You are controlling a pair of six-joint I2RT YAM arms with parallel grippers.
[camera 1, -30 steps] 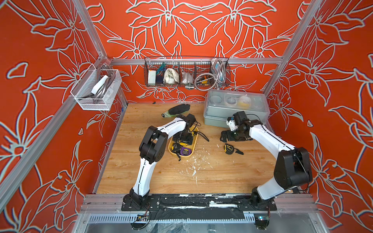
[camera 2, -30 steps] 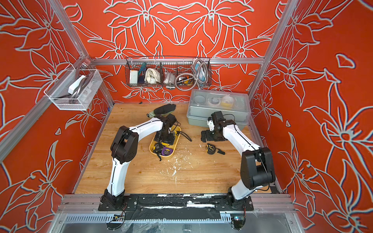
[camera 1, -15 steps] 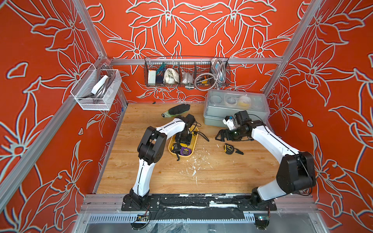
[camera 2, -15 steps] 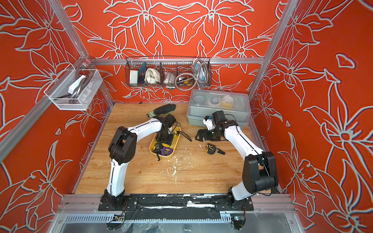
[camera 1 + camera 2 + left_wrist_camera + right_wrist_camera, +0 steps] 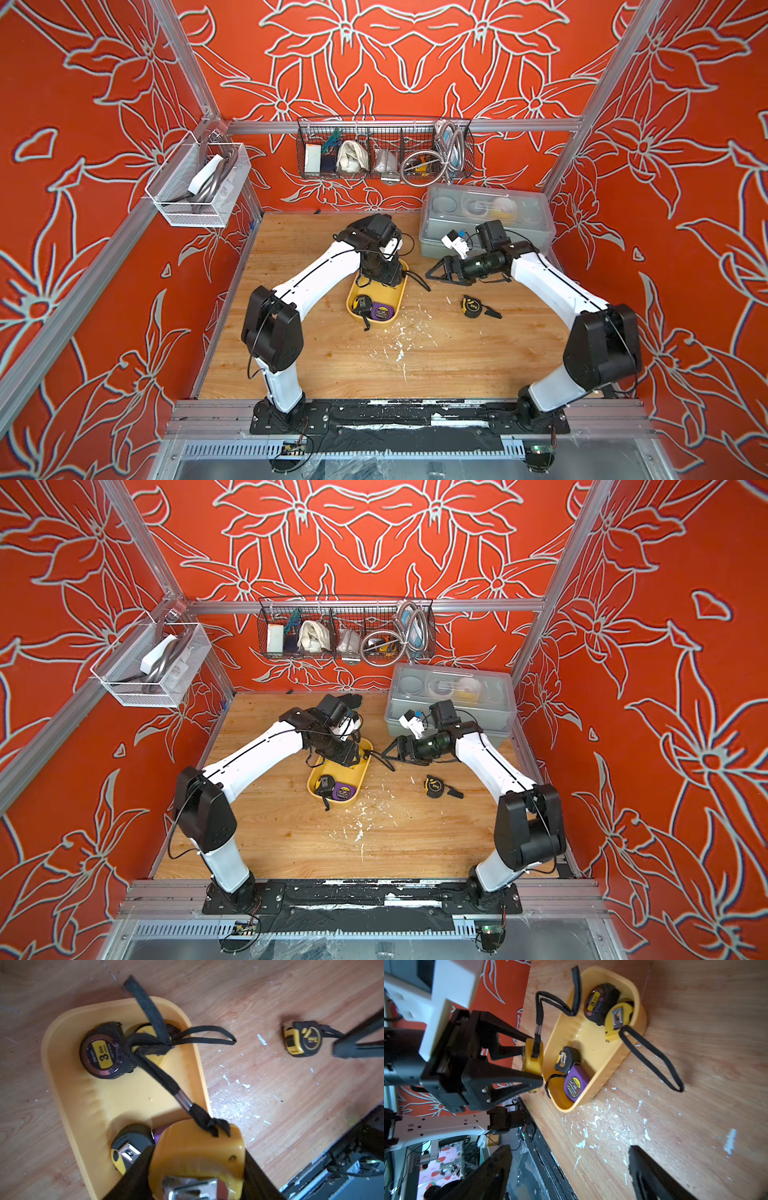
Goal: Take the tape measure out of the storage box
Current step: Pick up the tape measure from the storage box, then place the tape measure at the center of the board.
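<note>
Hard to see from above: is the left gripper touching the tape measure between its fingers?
Touching. The left wrist view shows the left gripper squeezing the tape measure.

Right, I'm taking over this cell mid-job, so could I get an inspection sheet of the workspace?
Surface: wooden table, white flecks mid-table.
Job's things: tray holds four tapes; held tape at the tray's end; loose tape lies on the table.
Clutter: grey case at the back.
Grippers: left gripper shut on the held tape; right gripper open, empty, beside the tray.
Cables: cable loops by the tray; straps hang over its rim.
Surroundings: orange floral walls, two wire baskets hung on them.
</note>
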